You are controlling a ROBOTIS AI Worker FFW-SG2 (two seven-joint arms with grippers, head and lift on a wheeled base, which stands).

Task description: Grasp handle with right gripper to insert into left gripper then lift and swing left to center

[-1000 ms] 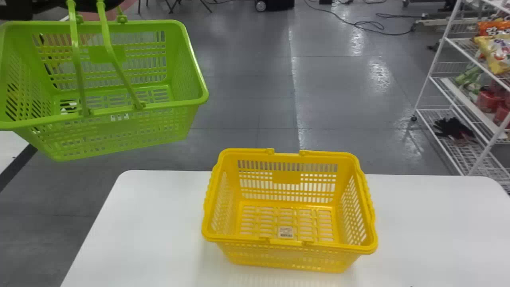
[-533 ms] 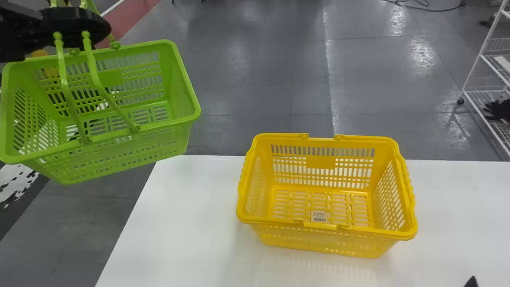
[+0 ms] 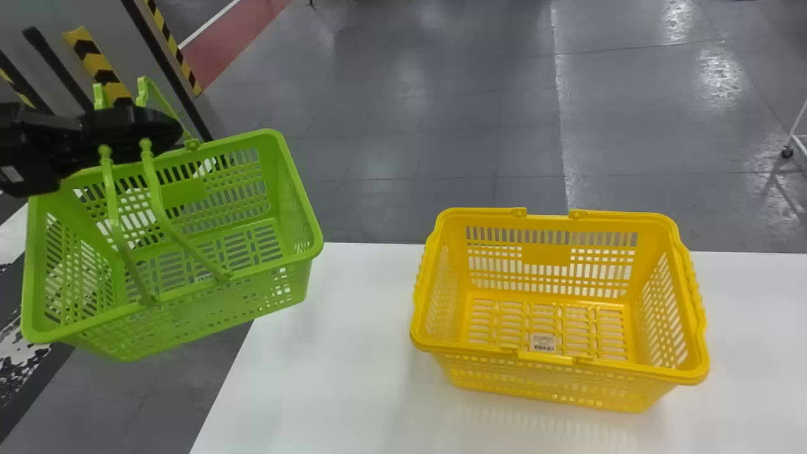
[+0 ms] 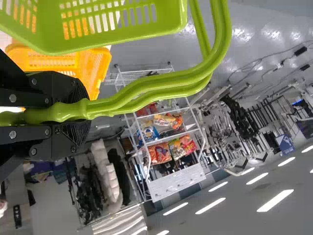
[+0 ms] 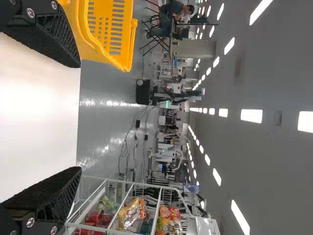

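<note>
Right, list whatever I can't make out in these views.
- Head view: the middle of the green handles, hidden behind the left gripper.
- Head view: the print on the label inside the yellow basket, too small.
- Head view: the near edge of the white table, cut off by the bottom edge.
- Left wrist view: the rest of the green basket, cut off by the top edge.

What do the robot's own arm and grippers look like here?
All black. The left arm carries a small pale patch; the left gripper has rounded ends and silvery screws. The right gripper has wedge-shaped fingers with ribbed sides and rough faces.
</note>
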